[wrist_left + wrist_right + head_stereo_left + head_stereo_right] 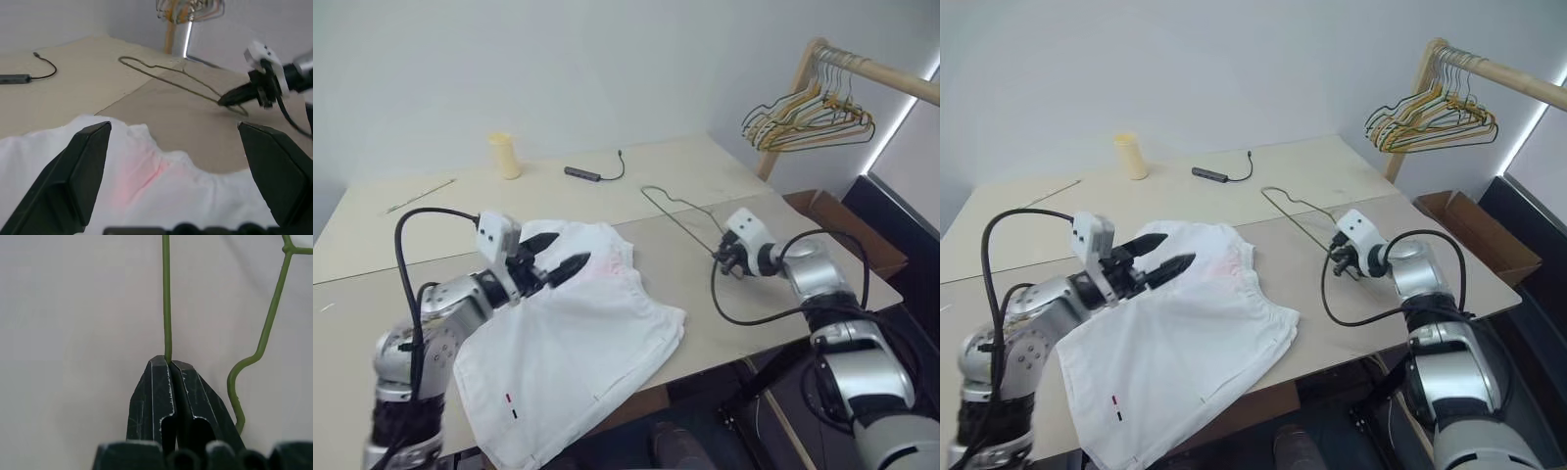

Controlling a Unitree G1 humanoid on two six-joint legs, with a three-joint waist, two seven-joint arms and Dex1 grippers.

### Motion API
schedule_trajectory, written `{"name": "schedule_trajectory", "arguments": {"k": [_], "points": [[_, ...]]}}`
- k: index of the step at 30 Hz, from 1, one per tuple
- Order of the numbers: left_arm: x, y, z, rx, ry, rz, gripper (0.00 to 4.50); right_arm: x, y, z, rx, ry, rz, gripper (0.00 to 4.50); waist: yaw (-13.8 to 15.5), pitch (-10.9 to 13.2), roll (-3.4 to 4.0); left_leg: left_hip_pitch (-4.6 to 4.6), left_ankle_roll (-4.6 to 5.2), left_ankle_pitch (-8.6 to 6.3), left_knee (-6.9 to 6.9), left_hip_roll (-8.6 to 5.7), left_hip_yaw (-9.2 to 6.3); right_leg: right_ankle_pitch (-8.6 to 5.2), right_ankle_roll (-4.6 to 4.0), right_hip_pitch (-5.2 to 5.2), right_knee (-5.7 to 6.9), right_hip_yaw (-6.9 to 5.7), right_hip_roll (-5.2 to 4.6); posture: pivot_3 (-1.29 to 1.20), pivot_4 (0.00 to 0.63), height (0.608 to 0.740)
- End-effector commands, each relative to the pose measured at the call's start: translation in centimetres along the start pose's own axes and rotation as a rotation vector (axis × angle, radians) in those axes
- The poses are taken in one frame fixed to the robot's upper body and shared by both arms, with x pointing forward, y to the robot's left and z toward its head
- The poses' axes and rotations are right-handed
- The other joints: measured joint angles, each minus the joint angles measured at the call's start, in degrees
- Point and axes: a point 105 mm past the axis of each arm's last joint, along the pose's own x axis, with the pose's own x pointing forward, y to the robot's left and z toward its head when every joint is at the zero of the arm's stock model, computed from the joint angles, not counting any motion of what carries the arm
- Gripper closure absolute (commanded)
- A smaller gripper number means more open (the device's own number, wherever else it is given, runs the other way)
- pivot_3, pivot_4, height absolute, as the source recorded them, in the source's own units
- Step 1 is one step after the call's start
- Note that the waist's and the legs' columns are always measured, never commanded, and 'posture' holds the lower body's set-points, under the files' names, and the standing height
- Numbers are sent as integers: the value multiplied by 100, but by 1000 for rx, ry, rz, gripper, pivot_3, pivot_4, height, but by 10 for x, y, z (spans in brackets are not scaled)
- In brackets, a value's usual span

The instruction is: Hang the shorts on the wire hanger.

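A: Right gripper [170, 363] status?
B: Jaws pinched tight on the wire hanger [683, 217], a thin grey-olive metal triangle with a hook. It grips one wire at the corner nearest it; the rest of the frame runs away from its tips across the beige table [724, 176].
A: Left gripper [560, 253]?
B: Fingers spread wide, nothing between them, hovering over the waistband of the shorts [578, 352], white cloth with a faint pink mark. Shorts lie flat just below and ahead of its tips.
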Motion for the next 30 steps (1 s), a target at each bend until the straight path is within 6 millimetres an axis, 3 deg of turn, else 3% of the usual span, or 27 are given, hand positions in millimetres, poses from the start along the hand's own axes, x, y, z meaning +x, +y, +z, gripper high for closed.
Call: {"name": "schedule_trajectory", "arguments": {"k": [1,6,10,15,21,24,30], "points": [[12,-5,21,-160,-114,19,0,-18,17,68,-78,-275,-61,4425,17,-2,2,-25,0,0,0,-3,-9,2,2,-8,-1,-4,-2,-148,0,740],[24,-10,49,-390,-314,9,0,-30,74,115,-79,-548,-56,4425,116,-5,5,-81,-5,2,25,-10,-26,14,1,-74,10,-19,-9,-153,0,740],[23,-14,61,-420,-383,-13,0,-34,111,132,-80,-641,-40,4425,129,-6,7,-81,-6,2,25,-22,-29,14,1,-74,8,-21,-10,-157,0,740],[17,-16,74,-435,-448,-47,0,-39,131,136,-153,-692,-1,4425,143,-7,7,-79,-8,4,27,-36,-29,14,2,-68,4,-26,-14,-159,0,740],[16,-15,77,-447,-466,-34,0,-40,134,136,-157,-705,3,4425,129,-6,7,-75,-8,4,27,-33,-29,14,1,-65,2,-27,-5,-154,0,740],[15,-16,75,-445,-465,-22,634,-39,135,136,-154,-702,8,4500,126,-7,7,-75,-8,5,27,-33,-29,14,0,-64,1,-26,-2,-152,0,740],[13,-20,76,-429,-482,-38,2655,-40,143,132,-175,-710,53,4500,133,-6,6,-76,-8,5,27,-32,-29,14,0,-63,-2,-27,-1,-149,0,740]]}}
